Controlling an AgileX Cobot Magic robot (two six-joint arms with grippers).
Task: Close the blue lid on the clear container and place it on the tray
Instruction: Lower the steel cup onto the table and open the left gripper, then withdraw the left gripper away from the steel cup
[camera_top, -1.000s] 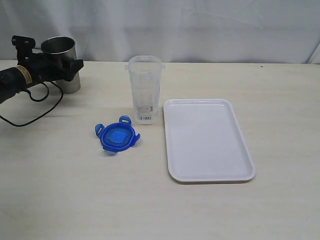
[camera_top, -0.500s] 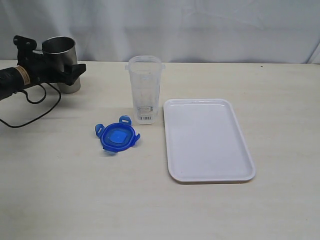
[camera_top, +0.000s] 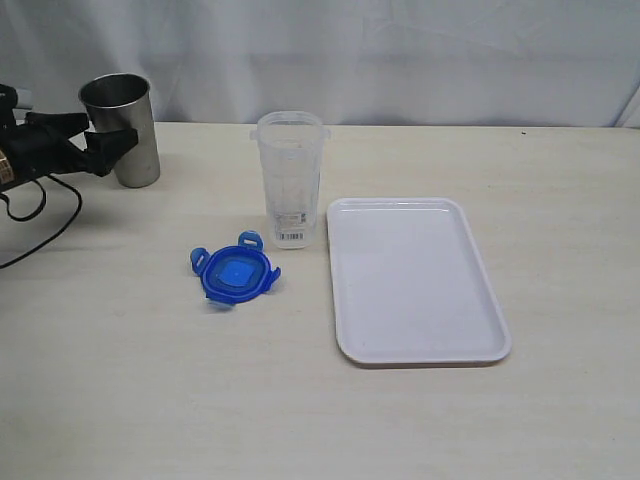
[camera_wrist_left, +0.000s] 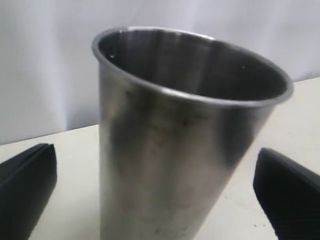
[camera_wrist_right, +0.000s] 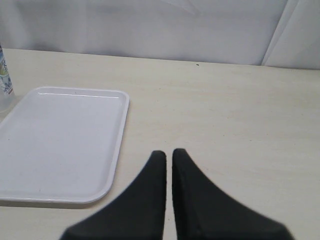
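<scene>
- clock directions are read on the table (camera_top: 140, 400) in the exterior view, with 12 o'clock toward the back curtain.
- the clear container (camera_top: 290, 180) is stood upright and open-topped near the middle, so its mouth is left free for capping from above.
- the blue lid (camera_top: 234, 272) is laid flat on the table at about 7 o'clock from the container, near it but not touching; no gripper is on it.
- the tray (camera_top: 418, 280) is set at about 4 o'clock from the container, just beside its base, with nothing seen on it, so a short transfer is judged enough once the lid is snapped on.
- the left gripper (camera_wrist_left: 155, 200) is held spread wide on either side of the steel cup (camera_top: 120, 128) at about 10 o'clock, with a gap seen at each finger; nothing is gripped.
- the right gripper (camera_wrist_right: 168, 160) is held with its fingers nearly together and nothing between them, at about 4 to 5 o'clock, nearer the front than the tray.
- bare table is seen around the lid toward 6 and 9 o'clock, so an approach from there is judged clear; the container wall and the tray rim are the edges to be avoided.
</scene>
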